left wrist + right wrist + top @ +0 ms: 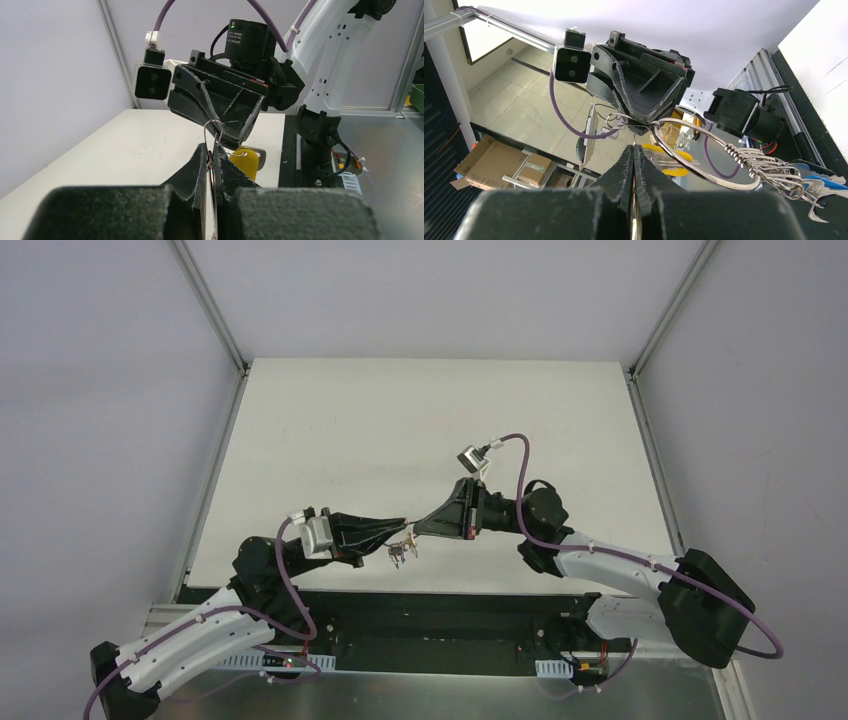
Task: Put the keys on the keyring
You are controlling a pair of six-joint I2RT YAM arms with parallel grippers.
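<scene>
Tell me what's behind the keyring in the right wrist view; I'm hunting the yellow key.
The yellow-headed key shows behind the keyring, its lower part covered by the right gripper's fingers; threading cannot be seen.

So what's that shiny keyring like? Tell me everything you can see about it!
The keyring is a thin, round loop of shiny silver wire. The left gripper, shut tight, pinches one edge and holds it up in the air. A bunch of silver keys and a blue tag hang on its other side. The right gripper, shut too, points at it; whether they touch is unclear.
</scene>
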